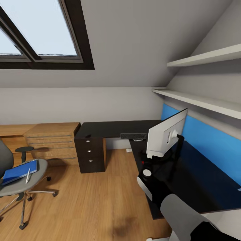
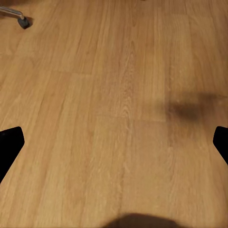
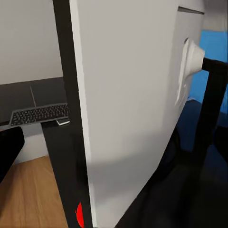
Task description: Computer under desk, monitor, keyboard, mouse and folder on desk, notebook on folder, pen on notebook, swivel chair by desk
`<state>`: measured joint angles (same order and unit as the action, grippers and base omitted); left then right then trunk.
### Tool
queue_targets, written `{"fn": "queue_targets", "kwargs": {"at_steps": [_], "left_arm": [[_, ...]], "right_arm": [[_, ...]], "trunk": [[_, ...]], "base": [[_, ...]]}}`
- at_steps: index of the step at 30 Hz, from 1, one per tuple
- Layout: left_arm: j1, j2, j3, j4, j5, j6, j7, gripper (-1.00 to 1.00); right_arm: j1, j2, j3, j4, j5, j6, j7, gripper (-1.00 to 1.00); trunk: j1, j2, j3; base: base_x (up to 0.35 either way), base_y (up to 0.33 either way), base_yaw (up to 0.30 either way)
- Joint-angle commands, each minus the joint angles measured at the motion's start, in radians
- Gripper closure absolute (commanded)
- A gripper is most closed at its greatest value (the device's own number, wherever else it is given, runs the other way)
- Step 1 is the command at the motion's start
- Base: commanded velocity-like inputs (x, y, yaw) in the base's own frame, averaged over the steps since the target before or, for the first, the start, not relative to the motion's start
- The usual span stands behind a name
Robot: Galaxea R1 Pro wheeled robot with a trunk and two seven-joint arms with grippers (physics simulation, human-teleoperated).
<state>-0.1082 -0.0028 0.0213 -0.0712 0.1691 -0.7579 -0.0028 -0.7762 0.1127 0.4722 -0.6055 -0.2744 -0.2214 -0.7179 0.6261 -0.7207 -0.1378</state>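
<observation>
Monitor sits right of centre in the head view, its white back facing the camera, on a thin black stand over the near wing of the black desk. The right arm reaches up from the lower right of that frame to the screen's lower edge; the right gripper is at the near bottom corner of the screen, and I cannot tell whether its fingers are together or clamped on the panel. The right wrist view has the white back very close, with 1 dark fingertip at the left edge of the frame. Keyboard lies on the far wing of the desk, just left of the screen. Swivel chair stands at the lower left of the head view, well apart from the desk, with the blue folder on its seat and a slim pen lying on the folder. In the left wrist view the left gripper hangs over the plank floor with its 2 fingers wide apart
</observation>
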Motion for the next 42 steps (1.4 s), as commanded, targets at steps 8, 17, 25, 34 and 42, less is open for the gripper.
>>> {"fn": "queue_targets", "kwargs": {"at_steps": [8,17,25,34,42], "left_arm": [[-0.001,0.000,0.001,0.001,0.001,-0.003,0.000,-1.00],[-0.001,0.000,0.000,0.001,0.001,-0.004,-0.001,-1.00],[-0.001,0.000,0.001,0.001,0.001,-0.003,0.000,-1.00],[-0.001,0.000,0.001,0.001,0.001,-0.003,0.000,-1.00],[-0.001,0.000,0.000,0.001,0.001,-0.003,0.000,-1.00]], "right_arm": [[-0.001,0.002,0.015,0.002,0.033,-0.006,-0.099,-1.00],[0.000,0.004,0.017,0.003,0.043,-0.006,-0.121,-1.00],[0.000,0.004,0.017,0.005,0.044,-0.006,-0.123,-1.00],[0.000,0.002,0.016,0.006,0.044,-0.006,-0.123,-1.00],[0.000,0.000,0.016,0.007,0.044,-0.006,-0.123,-1.00]], "trunk": [[0.000,-0.001,-0.002],[0.000,-0.001,-0.002],[0.000,-0.001,-0.002],[0.000,-0.001,-0.002],[0.000,-0.001,-0.002]], "base": [[0.001,0.001,0.000],[0.000,0.096,0.000],[0.000,0.080,0.000],[0.046,0.071,0.000],[0.013,0.017,0.000]]}}
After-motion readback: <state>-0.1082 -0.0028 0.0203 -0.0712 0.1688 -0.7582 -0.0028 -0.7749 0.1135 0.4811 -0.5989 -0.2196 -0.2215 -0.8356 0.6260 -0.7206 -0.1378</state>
